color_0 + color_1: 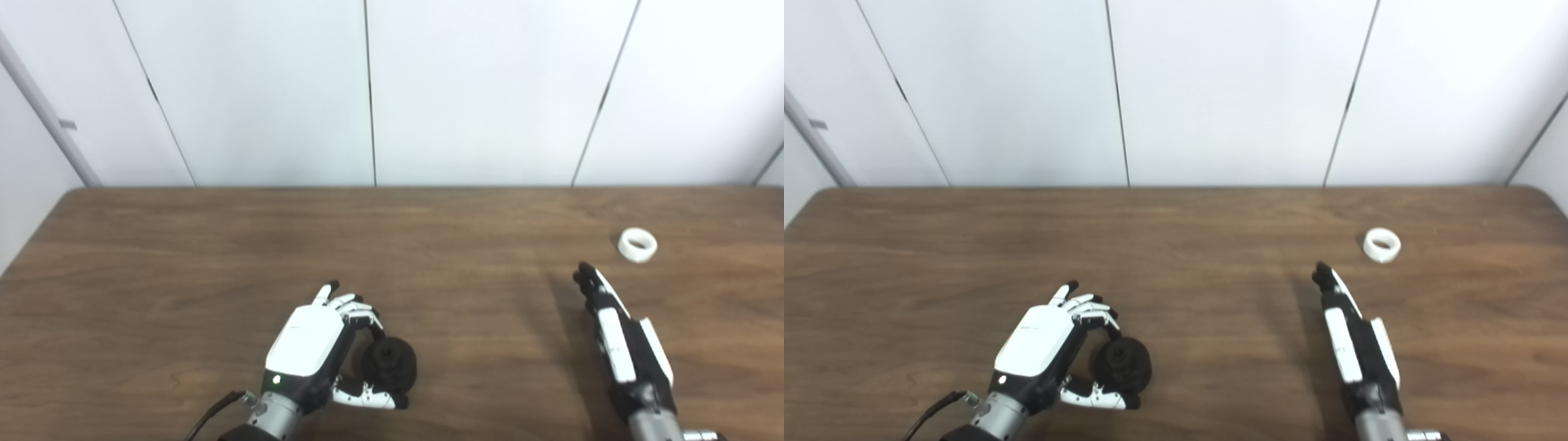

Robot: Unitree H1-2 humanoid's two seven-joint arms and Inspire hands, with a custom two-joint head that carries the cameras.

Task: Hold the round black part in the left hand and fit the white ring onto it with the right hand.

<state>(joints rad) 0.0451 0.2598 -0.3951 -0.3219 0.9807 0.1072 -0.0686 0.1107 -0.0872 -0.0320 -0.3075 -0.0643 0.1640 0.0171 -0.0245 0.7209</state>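
The round black part lies on the wooden table near the front, left of centre. My left hand is curled around it, with fingers over its far side and the thumb along its near side. The white ring lies flat on the table at the right. My right hand is stretched out edge-on with straight fingers, empty, its fingertips a short way near-left of the ring and apart from it. Both show in the right eye view too: the part and the ring.
White wall panels stand right behind the table's far edge. The table's left edge slants in at the far left. Bare wood lies between the two hands.
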